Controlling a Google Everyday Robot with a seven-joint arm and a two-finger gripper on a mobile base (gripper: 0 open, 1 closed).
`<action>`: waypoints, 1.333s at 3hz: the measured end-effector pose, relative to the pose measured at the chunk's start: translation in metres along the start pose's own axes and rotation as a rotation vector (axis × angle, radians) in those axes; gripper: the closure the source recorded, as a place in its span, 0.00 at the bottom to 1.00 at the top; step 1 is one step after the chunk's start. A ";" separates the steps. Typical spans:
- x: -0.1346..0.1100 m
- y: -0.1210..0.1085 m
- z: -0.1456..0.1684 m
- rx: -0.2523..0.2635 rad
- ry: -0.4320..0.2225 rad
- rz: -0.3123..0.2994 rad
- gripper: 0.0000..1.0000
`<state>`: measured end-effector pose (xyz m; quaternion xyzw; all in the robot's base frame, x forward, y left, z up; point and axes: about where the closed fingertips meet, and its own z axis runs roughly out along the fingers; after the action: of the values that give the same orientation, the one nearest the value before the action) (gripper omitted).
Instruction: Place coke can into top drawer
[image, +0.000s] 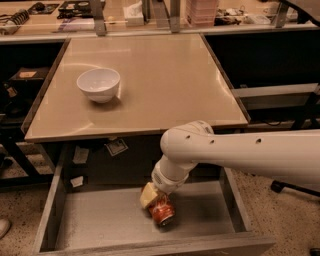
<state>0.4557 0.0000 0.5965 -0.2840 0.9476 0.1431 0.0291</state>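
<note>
The top drawer (95, 220) is pulled open below the beige tabletop, grey wood with a pale grey bottom. The coke can (162, 211), red-orange with a silver end, is tilted inside the drawer near its middle, at or just above the bottom. My gripper (154, 200) reaches down into the drawer from the white arm on the right and is opening around the can, with a pale yellow finger (147, 194) on its left side. The other finger is hidden behind the can and wrist.
A white bowl (98, 84) stands on the beige tabletop (160, 75) at the left. My white arm (240, 152) crosses over the drawer's right side. Cluttered shelves run along the back. Black table legs and a speckled floor lie at both sides.
</note>
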 end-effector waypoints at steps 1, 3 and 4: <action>0.000 0.000 0.000 0.000 0.000 0.000 0.58; 0.000 0.000 0.000 0.000 0.000 0.000 0.12; 0.000 0.000 0.000 0.000 0.000 0.000 0.00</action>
<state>0.4556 0.0000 0.5964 -0.2840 0.9476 0.1431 0.0291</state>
